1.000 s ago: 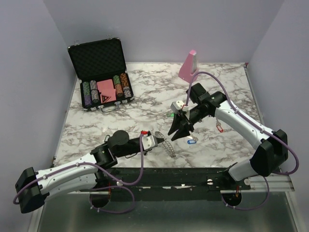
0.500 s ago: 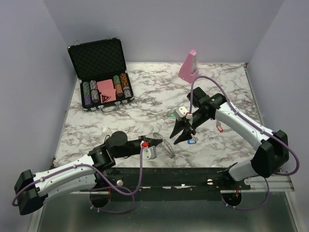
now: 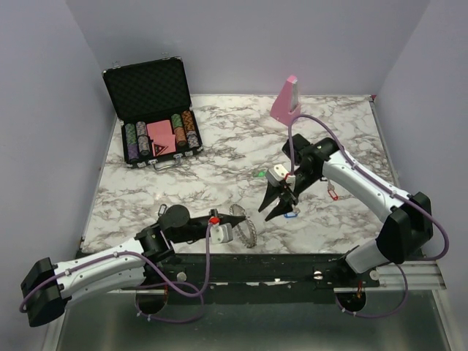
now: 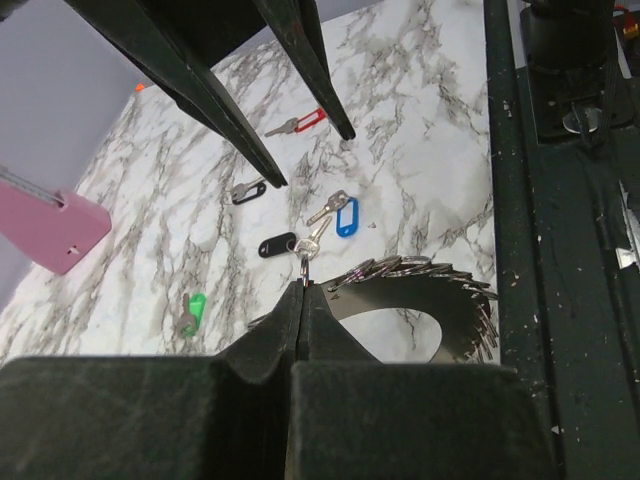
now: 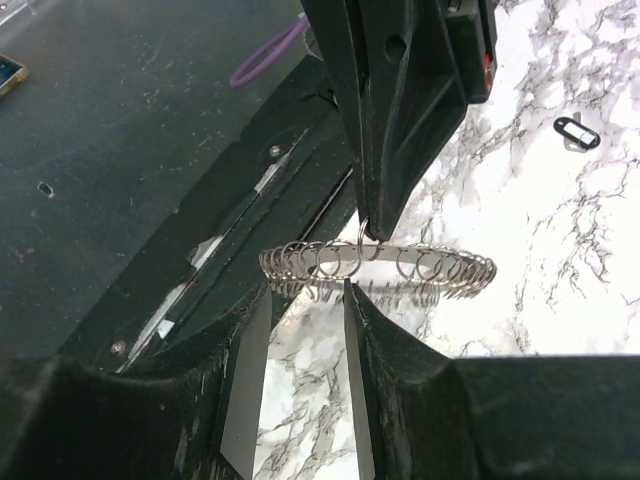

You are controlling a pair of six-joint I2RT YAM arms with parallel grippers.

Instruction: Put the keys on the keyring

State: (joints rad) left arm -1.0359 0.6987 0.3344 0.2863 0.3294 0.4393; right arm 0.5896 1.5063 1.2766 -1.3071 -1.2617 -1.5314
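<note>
Pinching the keyring by one loop while the keys are lying loose

We are clamping our left gripper (image 4: 300, 290) fully closed on one small rim loop of the keyring (image 4: 420, 300), hanging it above the near edge of the marble table (image 3: 219, 146). Our right gripper (image 3: 274, 210) is hovering half open and empty beside the held keyring, with the keys (image 4: 277, 244) lying scattered nearby. We are judging this pinch thin: a nudge from the right gripper could be swinging the ring or slipping it onto the black rail (image 3: 292, 265), and flat keys may be skating on slick marble. Lavender walls (image 3: 256, 44) are enclosing us; a chip case (image 3: 150, 110) and a pink block (image 3: 287, 101) are sitting at the back.
</note>
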